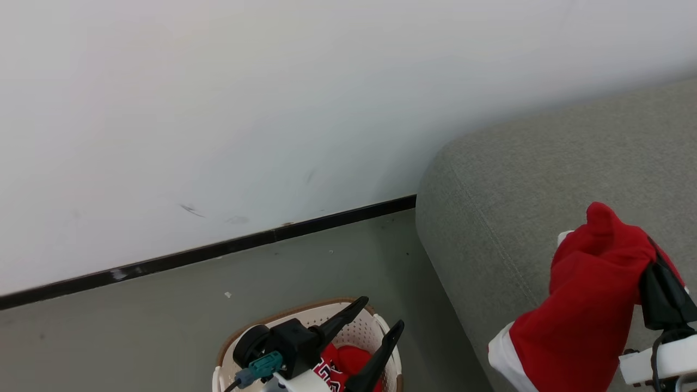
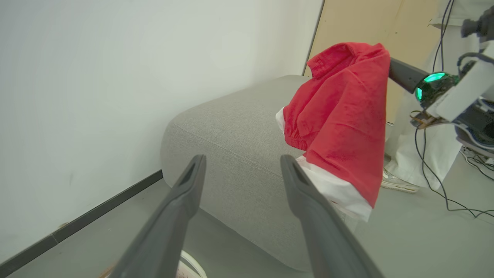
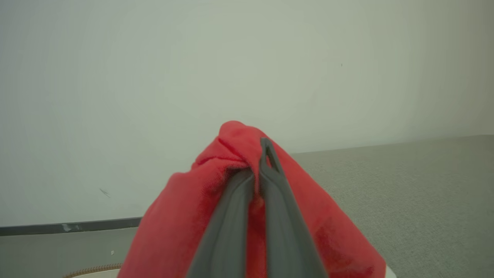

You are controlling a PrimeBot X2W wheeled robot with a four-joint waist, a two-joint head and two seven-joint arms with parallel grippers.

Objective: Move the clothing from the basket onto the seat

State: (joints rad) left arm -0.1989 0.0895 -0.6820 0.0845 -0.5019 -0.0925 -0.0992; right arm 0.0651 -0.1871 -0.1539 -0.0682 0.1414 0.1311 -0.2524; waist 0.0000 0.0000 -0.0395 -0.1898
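Head view looks down from above; wrist views face the shared seat [image 1: 544,179] and wall [image 1: 218,109].

left claw [image 2: 243,159] spread, right claw [image 3: 257,162] clamped tight

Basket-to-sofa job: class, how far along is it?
Done: no garment seen lying on the sofa yet. In hand: right gripper shut on a red garment at the sofa's edge. Left: release it, then the lettered garment in the basket, below the open left gripper.

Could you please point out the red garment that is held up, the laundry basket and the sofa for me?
red garment [image 1: 593,294]: head view, middle of the hanging cloth.
laundry basket [image 1: 358,332]: head view, perforated inner wall.
sofa [image 1: 544,179]: head view, bare top near its rounded corner.
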